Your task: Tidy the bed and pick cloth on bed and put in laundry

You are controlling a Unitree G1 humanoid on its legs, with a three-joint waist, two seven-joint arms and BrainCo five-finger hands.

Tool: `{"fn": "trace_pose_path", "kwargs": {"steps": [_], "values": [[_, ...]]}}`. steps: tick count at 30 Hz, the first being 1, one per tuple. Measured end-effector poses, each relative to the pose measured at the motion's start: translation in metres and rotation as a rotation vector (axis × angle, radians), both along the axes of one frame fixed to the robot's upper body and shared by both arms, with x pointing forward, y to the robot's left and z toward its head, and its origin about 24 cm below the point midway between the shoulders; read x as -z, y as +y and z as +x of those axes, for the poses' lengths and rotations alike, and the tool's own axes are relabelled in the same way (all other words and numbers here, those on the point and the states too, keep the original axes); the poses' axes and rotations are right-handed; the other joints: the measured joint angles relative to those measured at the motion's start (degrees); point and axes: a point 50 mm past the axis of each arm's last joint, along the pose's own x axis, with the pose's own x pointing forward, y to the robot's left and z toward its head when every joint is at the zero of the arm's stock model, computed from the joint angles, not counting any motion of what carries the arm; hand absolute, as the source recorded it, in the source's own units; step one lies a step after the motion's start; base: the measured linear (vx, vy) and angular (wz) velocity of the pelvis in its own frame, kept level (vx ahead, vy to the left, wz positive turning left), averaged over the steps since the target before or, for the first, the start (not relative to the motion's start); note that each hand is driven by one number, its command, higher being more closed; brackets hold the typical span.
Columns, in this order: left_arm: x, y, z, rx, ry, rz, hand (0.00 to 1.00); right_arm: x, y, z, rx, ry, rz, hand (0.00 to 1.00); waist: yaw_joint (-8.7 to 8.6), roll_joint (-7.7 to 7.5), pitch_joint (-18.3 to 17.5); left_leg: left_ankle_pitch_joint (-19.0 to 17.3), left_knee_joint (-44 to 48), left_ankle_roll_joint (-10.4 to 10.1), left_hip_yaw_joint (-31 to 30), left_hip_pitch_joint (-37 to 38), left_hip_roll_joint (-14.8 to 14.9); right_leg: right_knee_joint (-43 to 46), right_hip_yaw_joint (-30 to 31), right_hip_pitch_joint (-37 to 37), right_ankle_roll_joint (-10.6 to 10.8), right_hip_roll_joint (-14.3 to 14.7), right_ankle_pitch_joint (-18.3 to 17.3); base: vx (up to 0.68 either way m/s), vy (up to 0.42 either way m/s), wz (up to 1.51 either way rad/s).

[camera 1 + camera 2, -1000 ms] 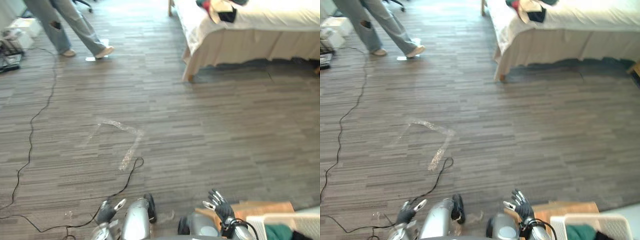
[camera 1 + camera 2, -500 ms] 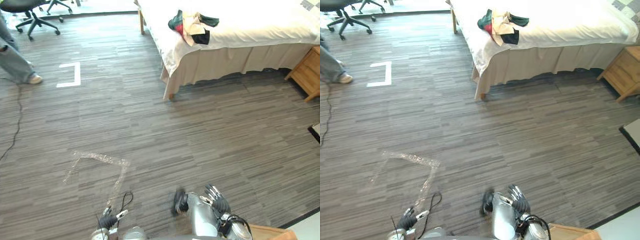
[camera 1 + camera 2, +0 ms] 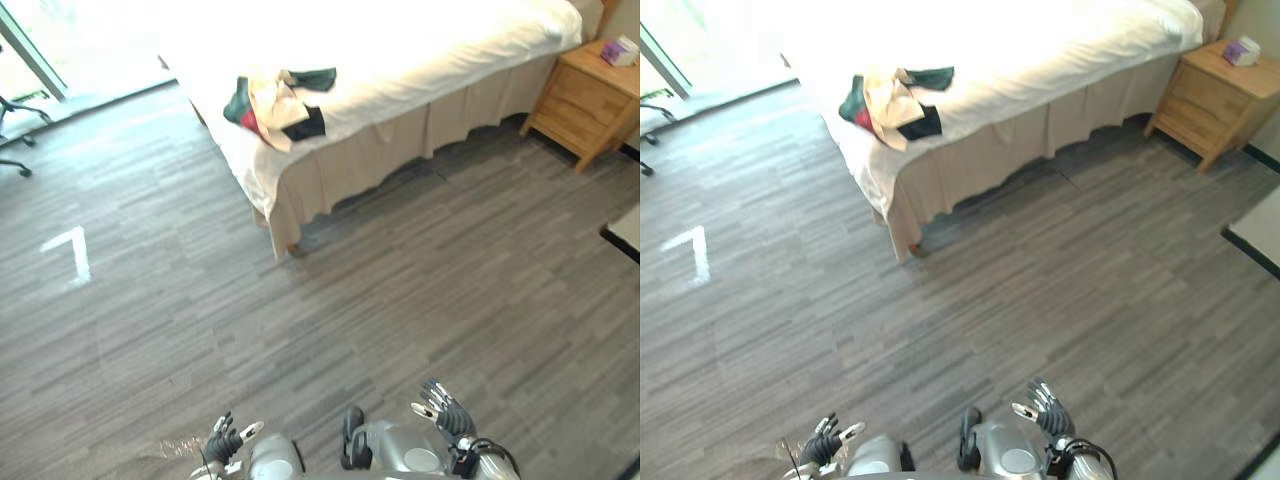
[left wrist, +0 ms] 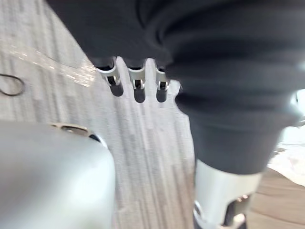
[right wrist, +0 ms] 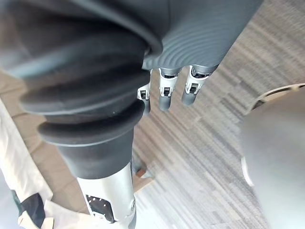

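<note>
Shift: camera swung; white beige-skirted bed [image 3: 430, 55] now upper centre, cut off at top.
Eye views: green-cream-black cloth heap [image 3: 280, 100] on bed's left corner; left hand [image 3: 226, 441] and right hand [image 3: 446, 413] at bottom, spread, empty.
Wrist views: fingers [image 4: 139, 90] straight over grey floor [image 4: 143, 157].

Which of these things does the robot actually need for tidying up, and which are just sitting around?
Part of the job: bed, pile of clothes on it, left hand, right hand (both open, empty).
Just there: wooden nightstand, purple box on it, white tape mark on floor.
</note>
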Motion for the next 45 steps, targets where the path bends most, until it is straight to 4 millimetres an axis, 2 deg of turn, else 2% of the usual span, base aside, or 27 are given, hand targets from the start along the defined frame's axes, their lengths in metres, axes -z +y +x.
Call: {"fn": "trace_pose_path", "kwargs": {"steps": [3, 4, 5, 6, 7, 9, 10, 13, 14, 16, 18, 20, 22, 23, 24, 25, 26, 29, 30, 31, 32, 34, 36, 40, 42, 44, 45], "values": [[0.003, 0.000, -0.009, -0.010, 0.037, -0.009, 0.00, -0.005, -0.004, 0.009, -0.012, -0.048, -0.029, 0.00, 1.75, -0.46, -1.1, 1.3, -0.8, 2.9, 6.1, -2.9, -1.1, 0.3, 0.8, 3.2, 0.1, 2.0, -3.7, 0.55, 0.100, -0.07], [0.005, 0.002, -0.016, -0.016, 0.067, -0.011, 0.00, -0.006, -0.003, 0.009, -0.011, -0.054, -0.033, 0.00, 1.61, -1.59, -2.1, 1.4, 0.0, 8.1, 7.8, -2.4, -3.0, 4.0, -1.2, 2.8, 1.5, 0.9, -7.3, 0.78, 0.135, -0.05], [0.006, 0.003, -0.018, -0.013, 0.088, -0.012, 0.00, -0.005, -0.002, 0.009, -0.016, -0.052, -0.038, 0.00, 1.38, -2.03, -2.4, 1.9, 0.4, 10.9, 8.6, -1.6, -4.4, 7.4, -2.5, 2.2, 3.2, 0.3, -8.9, 0.68, 0.137, 0.19], [0.011, 0.002, -0.027, -0.005, 0.144, -0.022, 0.00, -0.005, -0.003, 0.008, -0.024, -0.045, -0.052, 0.00, 1.11, -0.71, -3.1, 4.2, -1.7, 15.9, 8.3, 1.4, -5.8, 21.2, -6.0, -1.4, 6.6, -0.1, -10.7, 0.65, 0.125, 0.42], [0.011, 0.007, -0.028, 0.018, 0.170, -0.007, 0.00, -0.001, 0.002, 0.004, -0.007, -0.021, -0.043, 0.00, 0.55, -2.87, -3.3, 7.6, -2.8, 18.1, 4.5, 3.5, -7.6, 38.4, -7.3, -7.1, 7.3, -4.4, -8.6, 0.63, 0.127, 0.68], [0.010, 0.012, -0.025, 0.122, 0.197, 0.039, 0.00, 0.001, 0.007, 0.001, 0.006, -0.010, -0.036, 0.00, -1.01, -4.00, -3.4, 7.1, -5.1, 15.9, 0.4, 8.4, -10.9, 51.0, -5.5, -12.6, 7.6, -10.3, -10.2, 0.58, 0.086, 1.25], [0.010, 0.010, -0.022, 0.158, 0.196, 0.047, 0.00, 0.002, 0.008, -0.001, 0.004, -0.005, -0.038, 0.00, -1.57, -3.66, -3.0, 6.7, -6.5, 15.0, -2.6, 12.5, -12.3, 51.6, -3.4, -14.5, 10.5, -12.4, -12.1, 0.56, 0.071, 1.37], [0.006, 0.004, 0.001, 0.209, 0.143, 0.053, 0.00, -0.004, 0.019, 0.006, -0.029, -0.047, -0.038, 0.00, -2.55, -1.72, -1.9, 6.0, -9.1, 13.5, -10.8, 18.6, -12.3, 42.0, 1.6, -17.6, 11.8, -12.9, -13.0, 0.51, -0.058, 1.48], [0.002, 0.002, 0.014, 0.220, 0.098, 0.055, 0.00, -0.010, 0.023, 0.012, -0.002, -0.087, -0.031, 0.00, -3.38, -1.40, -1.9, 6.1, -10.6, 12.8, -15.3, 20.3, -12.1, 34.2, 4.7, -19.7, 12.5, -12.6, -12.2, 0.53, -0.231, 1.76], [-0.001, 0.000, 0.025, 0.237, 0.066, 0.050, 0.00, -0.018, 0.028, 0.021, 0.069, -0.131, -0.028, 0.00, -3.15, -1.74, -1.3, 5.1, -12.5, 11.8, -20.1, 22.5, -11.8, 20.9, 9.4, -22.4, 13.9, -12.9, -5.9, 0.42, -0.233, 1.39], [0.001, 0.004, 0.016, 0.227, 0.090, 0.042, 0.00, -0.026, 0.035, 0.029, 0.156, -0.166, -0.040, 0.00, -2.06, -4.20, -0.8, 2.3, -12.3, 8.2, -21.5, 25.4, -11.6, 8.8, 11.7, -22.4, 15.2, -14.0, 2.2, 0.38, -0.274, 0.69], [-0.002, 0.012, 0.008, 0.159, 0.072, 0.057, 0.00, -0.040, 0.033, 0.033, 0.261, -0.230, -0.091, 0.00, -1.58, -6.10, -1.5, -3.9, -6.5, 5.8, -20.6, 26.2, -10.6, 11.6, 11.9, -22.8, 11.7, -14.9, 4.2, 0.62, -0.451, 0.42], [0.002, 0.001, -0.003, 0.117, 0.079, 0.023, 0.00, -0.076, 0.015, 0.047, 0.347, -0.397, -0.211, 0.00, -1.83, -2.52, -2.0, -9.1, 0.9, 3.6, -18.0, 25.9, -5.7, 17.5, 9.7, -23.4, 9.7, -13.4, 5.3, 0.55, -0.355, 0.16], [0.002, -0.003, -0.005, 0.108, 0.075, 0.012, 0.00, -0.088, 0.012, 0.051, 0.370, -0.453, -0.236, 0.00, -2.14, -1.69, -1.9, -9.7, 5.4, 2.8, -16.5, 24.4, -3.9, 18.2, 9.1, -23.2, 8.9, -12.9, 5.2, 0.39, -0.210, 0.39], [0.002, -0.008, -0.004, 0.103, 0.060, -0.001, 0.00, -0.109, 0.002, 0.057, 0.425, -0.546, -0.295, 0.00, -3.07, -0.15, -2.0, -9.9, 17.1, 1.9, -12.6, 19.0, 0.3, 18.4, 7.7, -21.9, 7.0, -12.4, 4.7, 0.35, -0.176, 0.62], [0.003, -0.009, -0.006, 0.084, 0.052, -0.010, 0.00, -0.127, -0.003, 0.063, 0.442, -0.630, -0.362, 0.00, -3.27, 0.49, -1.9, -9.9, 22.4, 1.9, -7.9, 17.0, 4.2, 17.8, 6.0, -18.8, 6.1, -12.3, 4.4, 0.52, -0.244, 0.64], [0.003, -0.008, -0.007, 0.081, 0.052, -0.011, 0.00, -0.136, -0.005, 0.066, 0.442, -0.670, -0.392, 0.00, -3.21, 0.42, -1.9, -9.9, 22.1, 1.9, -6.1, 17.1, 5.5, 17.6, 5.2, -17.0, 6.0, -12.5, 4.1, 0.47, -0.189, 0.49], [0.002, -0.008, -0.006, 0.100, 0.037, -0.016, 0.00, -0.180, -0.014, 0.087, 0.373, -0.872, -0.532, 0.00, -3.04, -0.17, -2.0, -5.9, 7.7, 0.3, -1.8, 17.1, 4.8, 14.2, 3.0, -10.0, 6.2, -13.8, 3.8, 0.35, -0.072, 0.31], [0.003, -0.010, -0.007, 0.114, 0.041, -0.020, 0.00, -0.196, -0.020, 0.095, 0.333, -0.939, -0.589, 0.00, -3.07, 1.08, -2.4, 4.4, 2.8, 1.9, -1.3, 14.9, 4.9, 13.8, 2.0, -8.9, 7.8, -12.9, 2.6, 0.24, 0.021, 0.31], [0.004, -0.009, -0.009, 0.131, 0.054, -0.024, 0.00, -0.204, -0.027, 0.101, 0.302, -0.948, -0.629, 0.00, -2.42, 1.77, -3.0, 5.8, 2.7, 1.8, -0.8, 14.6, 5.3, 14.3, 1.4, -8.1, 8.5, -12.5, 0.9, 0.22, 0.033, 0.39], [0.004, -0.006, -0.008, 0.130, 0.055, -0.018, 0.00, -0.205, -0.030, 0.103, 0.291, -0.940, -0.643, 0.00, -2.19, 1.09, -3.1, 5.9, 1.8, 2.0, -1.0, 14.7, 4.4, 14.7, 1.1, -7.9, 8.6, -13.1, 0.9, 0.17, 0.064, 0.44], [0.002, 0.009, -0.012, 0.148, 0.072, 0.004, 0.00, -0.209, -0.034, 0.113, 0.241, -0.921, -0.688, 0.00, -1.75, -2.29, -4.1, 8.9, -5.5, 2.1, -2.5, 15.8, -0.3, 14.8, -1.2, -8.2, 9.9, -16.1, -1.0, 0.11, 0.078, 0.65], [0.002, 0.014, -0.013, 0.187, 0.093, 0.021, 0.00, -0.207, -0.039, 0.125, 0.213, -0.869, -0.720, 0.00, -1.43, -3.77, -4.3, 12.1, -12.0, 2.9, -4.5, 17.6, -3.8, 15.1, -3.7, -7.9, 10.7, -18.2, -1.9, 0.10, 0.071, 0.88], [0.005, 0.021, -0.025, 0.288, 0.173, 0.058, 0.00, -0.188, -0.037, 0.141, 0.152, -0.716, -0.801, 0.00, 1.34, -6.14, -3.4, 11.3, -16.5, 4.0, -7.1, 19.5, -7.8, 21.7, -6.3, -7.4, 11.1, -23.2, -4.7, 0.03, 0.041, 0.72], [0.002, 0.032, -0.023, 0.334, 0.201, 0.093, 0.00, -0.169, -0.034, 0.143, 0.080, -0.610, -0.891, 0.00, 1.19, -6.12, -3.2, 11.4, -16.2, 4.4, -11.8, 20.0, -7.6, 30.7, -1.1, -10.3, 5.8, -22.7, -1.7, 0.12, 0.027, 1.15], [-0.001, 0.045, -0.023, 0.356, 0.227, 0.130, 0.00, -0.159, -0.032, 0.144, 0.027, -0.549, -0.964, 0.00, 1.58, -6.28, -2.9, 11.9, -15.5, 5.0, -14.6, 19.6, -7.1, 28.0, 2.0, -10.9, 7.8, -20.6, -4.7, 0.14, -0.014, 0.95], [-0.002, 0.051, -0.024, 0.347, 0.244, 0.140, 0.00, -0.159, -0.033, 0.150, 0.012, -0.532, -1.009, 0.00, 1.65, -7.03, -3.0, 12.3, -14.9, 4.9, -15.0, 18.9, -7.2, 23.0, 2.6, -10.8, 8.0, -19.7, -4.2, 0.12, -0.025, 0.65]]}}
